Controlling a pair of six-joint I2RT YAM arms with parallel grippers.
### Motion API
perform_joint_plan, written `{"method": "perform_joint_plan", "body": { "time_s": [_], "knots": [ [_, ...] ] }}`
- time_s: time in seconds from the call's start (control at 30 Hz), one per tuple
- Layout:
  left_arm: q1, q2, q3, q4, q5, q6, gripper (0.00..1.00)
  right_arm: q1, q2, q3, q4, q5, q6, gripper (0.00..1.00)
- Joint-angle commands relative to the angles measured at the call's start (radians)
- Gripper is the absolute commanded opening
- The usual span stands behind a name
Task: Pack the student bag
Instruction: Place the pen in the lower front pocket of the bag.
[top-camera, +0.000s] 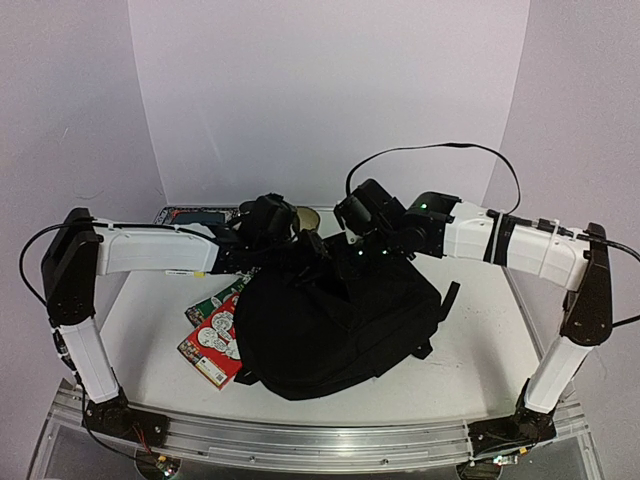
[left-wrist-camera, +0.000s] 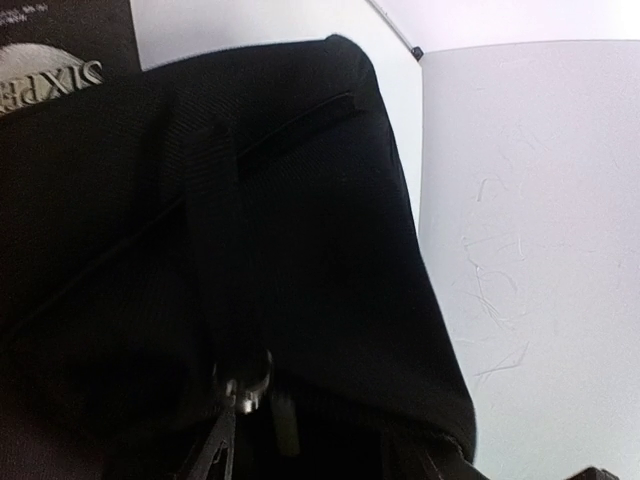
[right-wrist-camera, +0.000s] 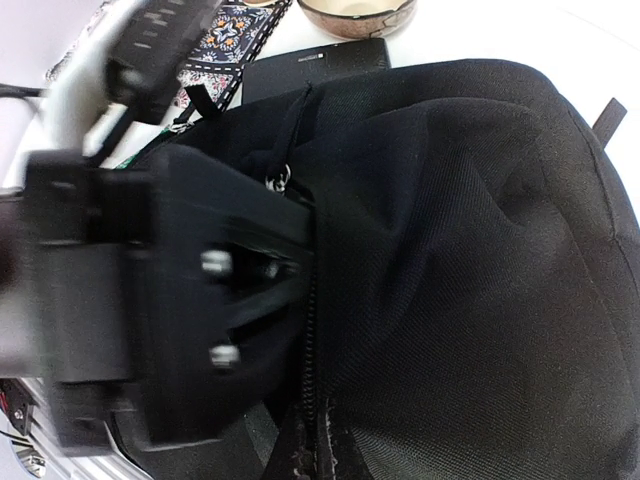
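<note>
At the middle of the white tabletop (top-camera: 470, 350) lies the large soft black fabric backpack (top-camera: 340, 320), slumped with its top toward the far wall. Both arms meet over that top edge. The right gripper (top-camera: 345, 248) has its 2 fingers together at the backpack's top, by the zip track (right-wrist-camera: 308, 400) — whether fabric is pinched between them is not clear. The left gripper (top-camera: 305, 243) sits just beside it, close over the black cloth near a small metal zip pull (left-wrist-camera: 245, 378); I cannot tell whether its fingers are apart. A red-and-white and a green illustrated paperback book (top-camera: 213, 340) lie on the left arm's side, the nearer one touching the backpack. Beyond the backpack are a round beige bowl (right-wrist-camera: 355, 15) and a flat black book (right-wrist-camera: 315, 65).
</note>
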Motion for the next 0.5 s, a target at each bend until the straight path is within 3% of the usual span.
{"method": "perform_joint_plan", "body": {
  "time_s": [0.0,0.27,0.47],
  "knots": [
    [0.009,-0.15,-0.041,-0.018,-0.091,0.04,0.49,0.012,-0.054,-0.003,0.019,0.028,-0.02,0.0],
    [0.009,-0.381,-0.165,-0.244,-0.302,0.047,0.49,0.01,-0.052,-0.012,0.01,0.053,-0.031,0.0],
    [0.041,-0.517,-0.209,-0.478,-0.498,0.03,0.6,0.011,-0.043,-0.01,0.01,0.058,-0.032,0.0]
  ]
}}
